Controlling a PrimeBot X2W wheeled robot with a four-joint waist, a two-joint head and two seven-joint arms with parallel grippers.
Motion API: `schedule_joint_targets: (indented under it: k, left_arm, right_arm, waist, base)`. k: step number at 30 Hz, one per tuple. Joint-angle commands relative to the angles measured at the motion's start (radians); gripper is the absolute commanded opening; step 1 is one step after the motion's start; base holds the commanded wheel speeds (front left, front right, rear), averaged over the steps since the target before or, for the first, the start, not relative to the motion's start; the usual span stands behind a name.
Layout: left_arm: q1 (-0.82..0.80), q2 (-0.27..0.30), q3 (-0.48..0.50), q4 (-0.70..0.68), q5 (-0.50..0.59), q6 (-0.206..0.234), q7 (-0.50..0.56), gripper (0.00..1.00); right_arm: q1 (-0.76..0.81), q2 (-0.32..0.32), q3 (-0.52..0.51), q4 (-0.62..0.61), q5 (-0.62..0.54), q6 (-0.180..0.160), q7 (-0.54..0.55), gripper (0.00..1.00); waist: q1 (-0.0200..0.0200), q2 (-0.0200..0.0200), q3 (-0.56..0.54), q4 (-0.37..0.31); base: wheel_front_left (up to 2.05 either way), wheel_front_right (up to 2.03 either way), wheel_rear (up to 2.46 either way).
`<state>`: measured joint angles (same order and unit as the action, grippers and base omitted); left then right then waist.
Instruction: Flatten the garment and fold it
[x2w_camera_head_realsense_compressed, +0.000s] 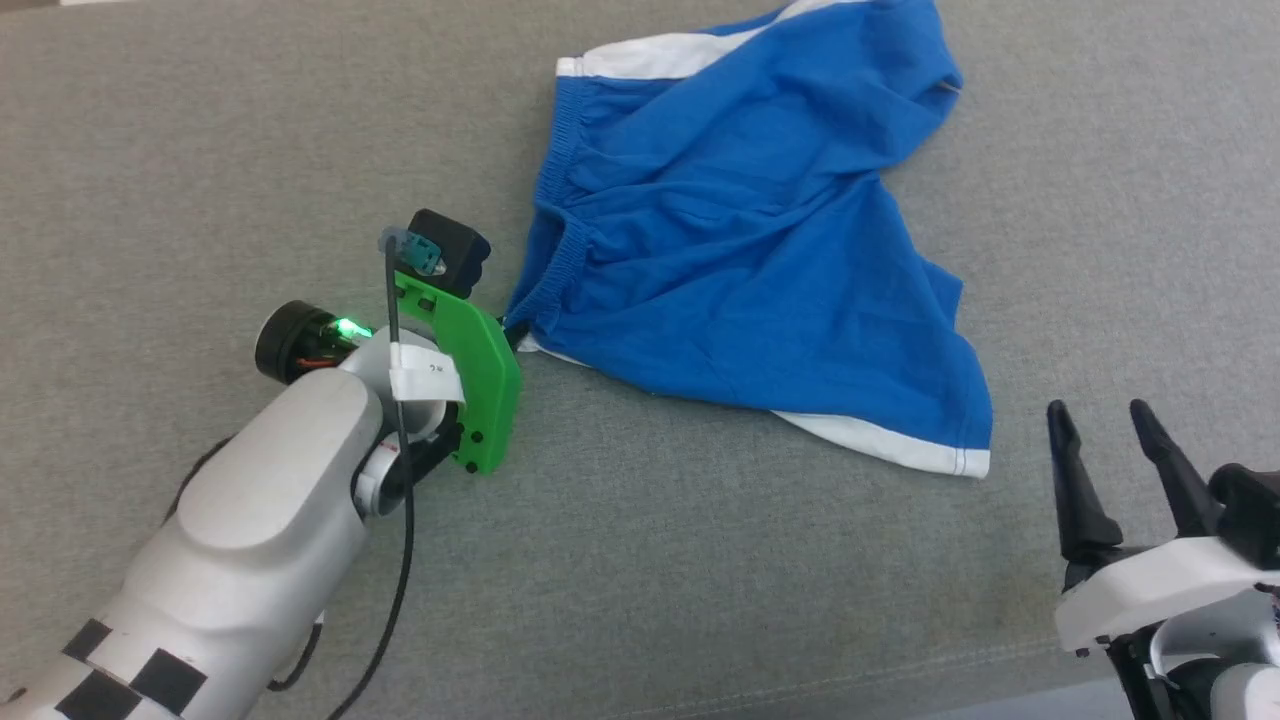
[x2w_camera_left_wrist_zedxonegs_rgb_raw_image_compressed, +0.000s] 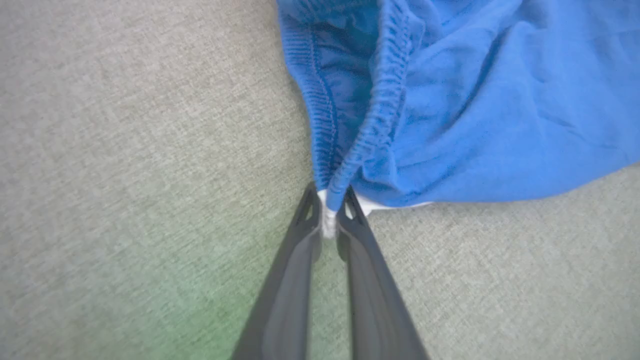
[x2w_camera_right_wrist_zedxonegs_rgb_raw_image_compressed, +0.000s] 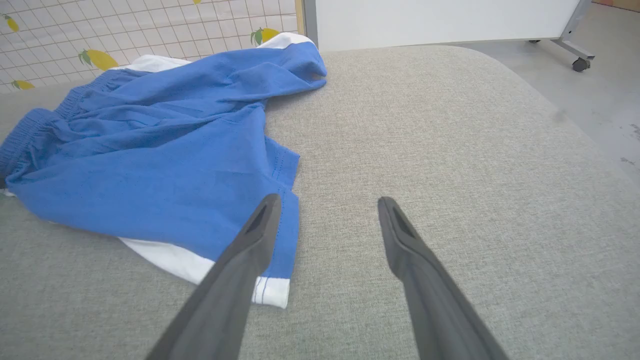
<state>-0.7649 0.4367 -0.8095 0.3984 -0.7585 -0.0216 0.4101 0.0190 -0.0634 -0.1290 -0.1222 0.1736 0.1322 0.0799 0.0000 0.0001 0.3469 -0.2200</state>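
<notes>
Left gripper (x2w_camera_left_wrist_zedxonegs_rgb_raw_image_compressed: 329, 202): arm stretched low; waistband corner of garment (x2w_camera_head_realsense_compressed: 740, 250) is pinched between fingers
Right gripper (x2w_camera_head_realsense_compressed: 1100, 412): held near garment's striped hem; fingers spread
Garment: laid crumpled on grey cushion (x2w_camera_head_realsense_compressed: 700, 600)
Right wrist view: lemon-print wall (x2w_camera_right_wrist_zedxonegs_rgb_raw_image_compressed: 100, 30) is seen beyond garment

far leg of blue shorts (x2w_camera_head_realsense_compressed: 740, 250) cut by head view's top edge, waistband corner partly buried between closed jaws of left gripper (x2w_camera_left_wrist_zedxonegs_rgb_raw_image_compressed: 328, 215), green wrist mount (x2w_camera_head_realsense_compressed: 480, 370) masking that pinch overhead, right gripper (x2w_camera_right_wrist_zedxonegs_rgb_raw_image_compressed: 328, 201) finger covering part of white hem
</notes>
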Motion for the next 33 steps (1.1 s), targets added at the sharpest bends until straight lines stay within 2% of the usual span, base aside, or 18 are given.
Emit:
schedule_joint_targets:
  k: [1,6,11,17,21,33]
  left_arm:
    - [0.013,-0.005,0.008,0.003,0.007,0.013,-0.020,0.00]
    - [0.045,-0.005,0.026,-0.031,0.000,0.040,-0.063,0.00]
    - [0.101,0.006,0.028,-0.117,0.000,0.086,-0.080,0.00]
    - [0.159,0.021,0.019,-0.228,0.021,0.152,-0.083,0.00]
    - [0.180,0.019,0.007,-0.284,0.030,0.179,-0.079,0.00]
    - [0.182,0.020,-0.004,-0.341,0.043,0.204,-0.070,0.00]
  right_arm:
    - [-0.013,-0.010,0.012,0.002,-0.007,-0.002,0.010,1.00]
    - [0.008,-0.072,0.055,0.008,0.025,-0.002,0.090,1.00]
    - [0.027,-0.111,0.073,0.011,0.056,-0.002,0.235,1.00]
    - [0.026,-0.090,0.046,0.003,0.064,-0.002,0.361,1.00]
    - [0.017,-0.071,0.043,-0.004,0.066,-0.002,0.408,1.00]
    - [-0.009,-0.045,0.049,0.058,0.044,-0.002,0.480,1.00]
  waist:
    - [0.0000,-0.0001,-0.022,0.017]
    - [0.0000,-0.0001,-0.060,0.050]
    - [0.0000,-0.0001,-0.077,0.085]
    - [0.0000,-0.0001,-0.065,0.129]
    - [0.0000,-0.0001,-0.049,0.153]
    - [0.0000,-0.0001,-0.018,0.184]
  base:
    - [0.00,0.00,0.00]
    - [0.00,0.00,0.00]
    - [0.00,0.00,0.00]
    - [0.00,0.00,0.00]
    - [0.00,0.00,0.00]
    - [0.00,0.00,0.00]
